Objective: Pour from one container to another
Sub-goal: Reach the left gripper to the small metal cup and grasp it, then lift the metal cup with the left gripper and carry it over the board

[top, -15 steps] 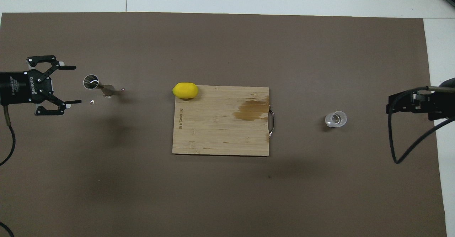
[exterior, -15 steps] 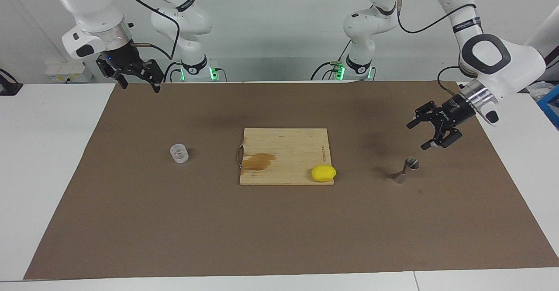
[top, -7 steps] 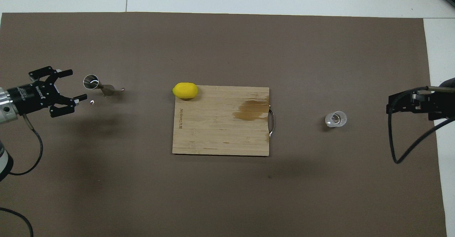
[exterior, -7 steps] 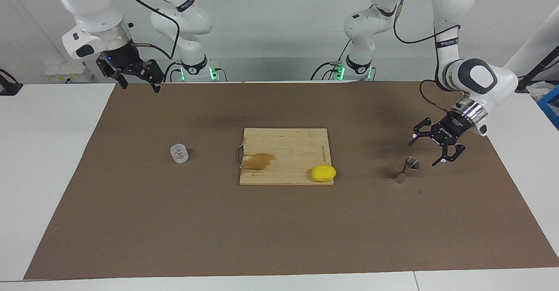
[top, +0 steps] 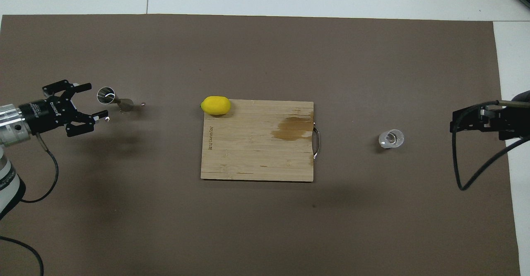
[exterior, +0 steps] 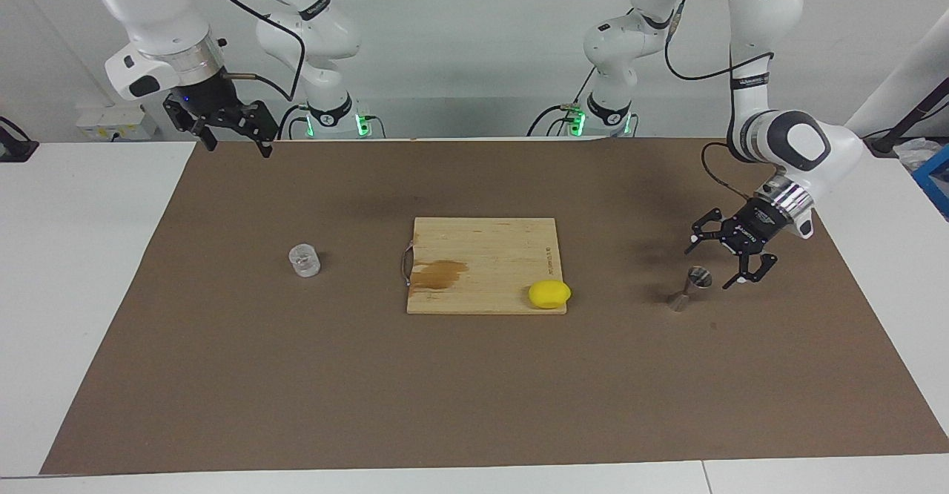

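Left gripper (exterior: 712,260) is down low with its fingers (top: 85,86) spread wide, tips pointing at the jigger (exterior: 689,288) and just beside its top cone, not touching it. The jigger stands upright on the brown mat (exterior: 474,390) at the left arm's end of the table, nothing gripping it.

Over to the right gripper (exterior: 236,142): fingers parted too, holding nothing, hanging up high over the mat's edge at the right arm's end, that arm waiting. The glass (exterior: 304,260) sits upright on the mat well below it, untouched, toward the right arm's end.

Between glass and jigger lies the wooden board (exterior: 482,249), with a dark stain near its handle and a lemon (exterior: 549,294) on its corner, the one farther from the robots and toward the jigger.
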Available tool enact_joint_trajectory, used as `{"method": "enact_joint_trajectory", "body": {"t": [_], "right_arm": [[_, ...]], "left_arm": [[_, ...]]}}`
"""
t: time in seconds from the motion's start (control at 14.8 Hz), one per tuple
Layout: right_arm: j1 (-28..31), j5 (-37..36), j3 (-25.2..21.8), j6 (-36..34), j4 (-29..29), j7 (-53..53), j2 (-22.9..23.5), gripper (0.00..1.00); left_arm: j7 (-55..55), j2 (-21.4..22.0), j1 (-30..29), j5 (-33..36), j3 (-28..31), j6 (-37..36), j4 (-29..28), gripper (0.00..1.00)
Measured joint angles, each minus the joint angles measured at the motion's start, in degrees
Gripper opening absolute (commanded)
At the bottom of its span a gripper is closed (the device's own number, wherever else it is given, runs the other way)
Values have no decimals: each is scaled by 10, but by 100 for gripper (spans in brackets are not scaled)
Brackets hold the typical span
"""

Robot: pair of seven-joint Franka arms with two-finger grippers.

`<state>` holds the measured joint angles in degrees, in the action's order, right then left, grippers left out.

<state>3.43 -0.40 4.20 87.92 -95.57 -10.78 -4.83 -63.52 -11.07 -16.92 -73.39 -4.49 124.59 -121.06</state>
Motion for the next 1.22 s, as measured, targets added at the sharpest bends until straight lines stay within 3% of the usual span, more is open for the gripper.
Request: {"method": "enact_joint_trajectory", "body": {"t": [0.2,0.61,0.88,1.22], "right_arm": [[0,0,0,0,0,0,0,100],[0,0,0,0,0,0,0,100],[0,0,0,0,0,0,0,100],[0,0,0,0,0,0,0,100]], "left_arm": [[0,0,12,-12,-2,17,-6,96],[-1,0,17,-15,-2,29,-9,77],[-2,0,17,-16,-1,32,-13,76],[-2,0,17,-16,0,37,-14,66]]}}
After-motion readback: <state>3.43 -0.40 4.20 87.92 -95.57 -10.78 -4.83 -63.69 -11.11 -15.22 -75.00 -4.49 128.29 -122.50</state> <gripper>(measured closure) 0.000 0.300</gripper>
